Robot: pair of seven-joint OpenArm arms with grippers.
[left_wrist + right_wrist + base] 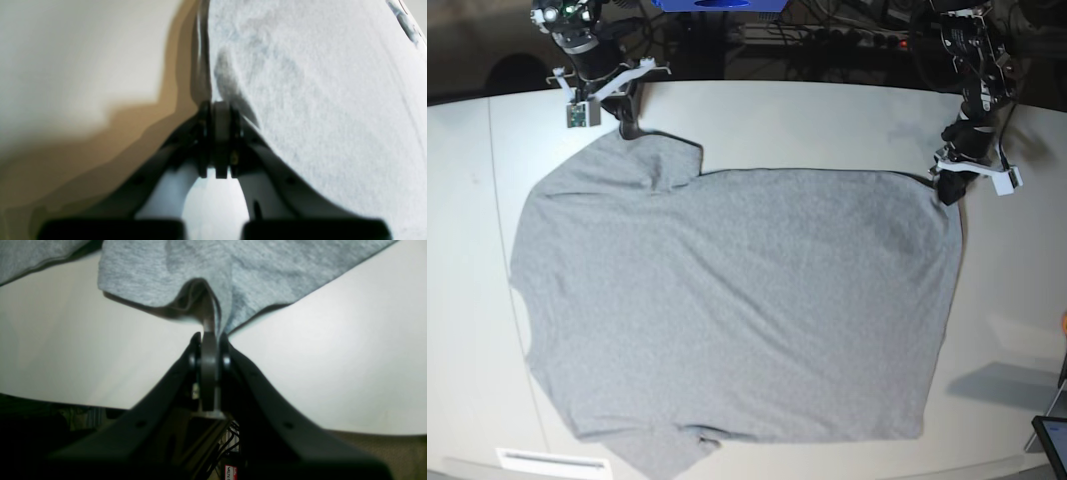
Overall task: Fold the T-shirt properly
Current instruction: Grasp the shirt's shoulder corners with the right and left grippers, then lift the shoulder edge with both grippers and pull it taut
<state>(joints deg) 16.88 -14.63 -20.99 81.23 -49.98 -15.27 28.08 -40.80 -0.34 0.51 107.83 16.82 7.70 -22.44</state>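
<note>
Lying plain-side up, grey T-shirt [737,300] is pinched by both clenched end effectors

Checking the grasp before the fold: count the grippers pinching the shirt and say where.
2. The right gripper pinches the T-shirt at its far sleeve edge; the left gripper pinches its far hem corner.

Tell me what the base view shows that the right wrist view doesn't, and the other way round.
Only the base view shows the whole T-shirt spread flat, plain side up, and the left gripper at its far corner. Only the right wrist view shows the pinch up close: the right gripper shut on a bunched fold of sleeve. Both show grey fabric lying on the pale table, with the right gripper at the shirt's edge.
</note>
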